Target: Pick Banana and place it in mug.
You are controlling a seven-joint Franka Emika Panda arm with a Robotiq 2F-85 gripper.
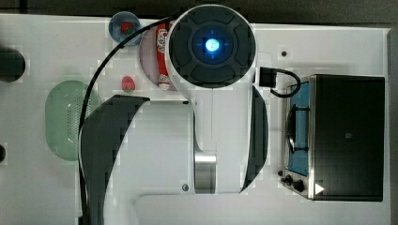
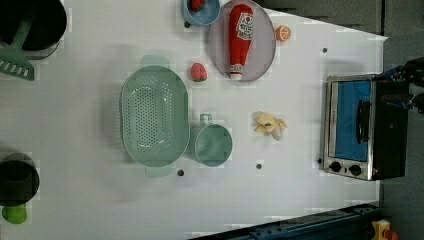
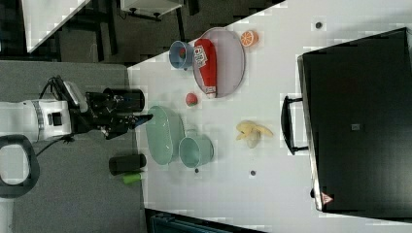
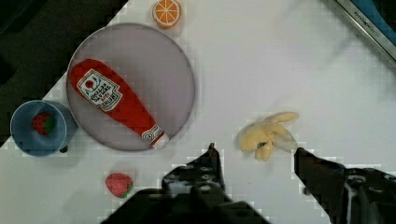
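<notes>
- Lying loose on the white table, the banana sits between the mug and the toaster oven, clear of both, so a drop from above looks easy.
- Its peeled flaps splay out, which may make gripping awkward.
- The gripper hangs above it, fingers spread wide, empty, touching nothing.

A smooth matt white table holds a soft, cloth-like peeled banana, a plush-looking red ketchup bottle on a matt grey plate, a matt teal plastic mug and a shiny metal-fronted toaster oven
</notes>
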